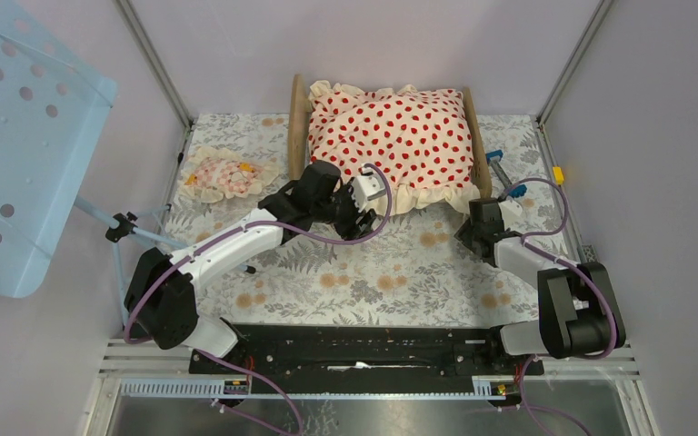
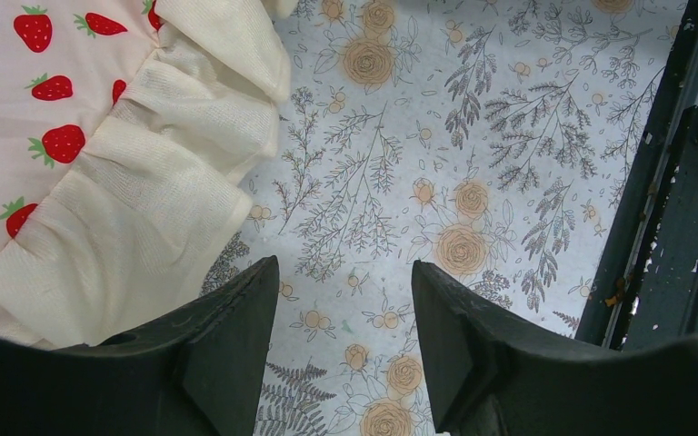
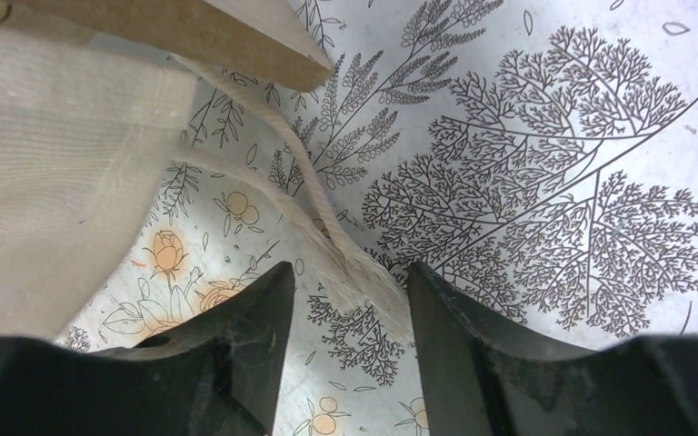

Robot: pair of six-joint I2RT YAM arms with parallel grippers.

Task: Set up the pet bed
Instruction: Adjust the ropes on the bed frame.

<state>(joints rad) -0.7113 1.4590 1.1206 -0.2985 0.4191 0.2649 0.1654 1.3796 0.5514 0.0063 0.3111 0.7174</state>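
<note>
Top external: left gripper (image 1: 357,222) outstretched by blanket (image 1: 391,136); right gripper (image 1: 469,238) by bed (image 1: 478,150).

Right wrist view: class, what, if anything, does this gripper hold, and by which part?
Nothing is held. The right gripper is open; the ends of a cream cord only lie between its parted fingers, unclamped.

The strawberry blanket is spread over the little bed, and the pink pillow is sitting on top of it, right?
Not quite. The strawberry blanket is spread over the pet bed, but the pink pillow is not on top of it: it lies on the flowery table cover, left of the bed. The top external view shows this.
</note>
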